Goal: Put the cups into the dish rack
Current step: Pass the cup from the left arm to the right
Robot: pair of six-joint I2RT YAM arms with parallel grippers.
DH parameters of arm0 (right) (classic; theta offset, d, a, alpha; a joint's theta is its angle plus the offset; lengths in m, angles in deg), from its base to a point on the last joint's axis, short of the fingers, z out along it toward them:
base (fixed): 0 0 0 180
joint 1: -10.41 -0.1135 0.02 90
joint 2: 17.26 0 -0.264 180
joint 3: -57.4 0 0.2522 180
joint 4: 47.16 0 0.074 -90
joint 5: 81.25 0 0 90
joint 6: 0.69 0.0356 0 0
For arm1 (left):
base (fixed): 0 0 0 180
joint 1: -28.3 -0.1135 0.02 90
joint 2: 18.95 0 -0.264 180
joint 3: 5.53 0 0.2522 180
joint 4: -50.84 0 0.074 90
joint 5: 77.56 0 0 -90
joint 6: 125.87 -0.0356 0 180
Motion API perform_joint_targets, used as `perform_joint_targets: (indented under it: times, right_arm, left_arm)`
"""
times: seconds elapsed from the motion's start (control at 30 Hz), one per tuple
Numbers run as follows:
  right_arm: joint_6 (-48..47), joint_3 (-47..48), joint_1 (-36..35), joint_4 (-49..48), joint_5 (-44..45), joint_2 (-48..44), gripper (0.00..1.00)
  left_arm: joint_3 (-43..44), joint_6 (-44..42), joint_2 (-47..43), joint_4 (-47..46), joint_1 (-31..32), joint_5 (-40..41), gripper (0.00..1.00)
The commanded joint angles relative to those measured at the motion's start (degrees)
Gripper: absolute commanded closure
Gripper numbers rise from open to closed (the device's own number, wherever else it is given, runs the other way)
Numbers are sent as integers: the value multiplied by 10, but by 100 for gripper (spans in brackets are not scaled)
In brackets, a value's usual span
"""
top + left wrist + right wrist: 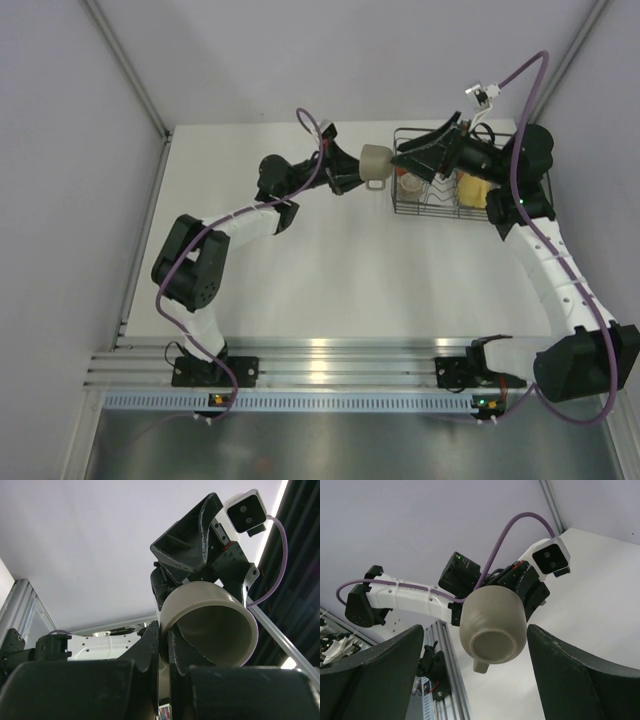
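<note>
Along the near edge of the white counter (pixel 350 290) runs a metal rail (pixel 330 360) carrying both arm bases, left and right. Beyond it the middle of the counter lies bare, with broad room between the two arms.

The left arm reaches from the near left corner toward the far middle. The left fingers (pixel 352 170) are closed on the rim of a grey cup (pixel 375 158), pinching the wall from inside and outside. The cup is held in the air on its side, mouth toward the left arm and base toward the rack. In the right wrist view its round base faces the camera and its handle hangs below.

The black wire rack (pixel 396 185) sits at the far right corner, close to the far and right edges. The grey cup hovers just beside the rack's left wall, outside it. Inside the rack a yellow cup (pixel 473 190) rests toward the right, and a small pale cup (pixel 408 184) sits at the left end, partly hidden by wire.

The right arm runs up the right edge and bends left over the rack. The right fingers (pixel 425 147) are spread wide above it, pointing at the grey cup and apart from it, holding nothing.

Pale walls (pixel 60 150) stand close on the left, far and right sides.
</note>
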Motion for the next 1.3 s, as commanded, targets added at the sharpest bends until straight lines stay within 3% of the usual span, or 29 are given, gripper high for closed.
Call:
perform_joint_targets:
  times: [0.0,0.67,1.27]
  right_arm:
    - [15,2,-9,-58,-15,-7,16]
    - [-43,20,-74,-6,14,43,17]
    - [-70,66,-76,30,34,52,20]
  left_arm:
    - [22,68,-8,-90,5,23,100]
    - [53,65,1,-80,14,34,100]
    - [22,54,-12,-80,18,44,100]
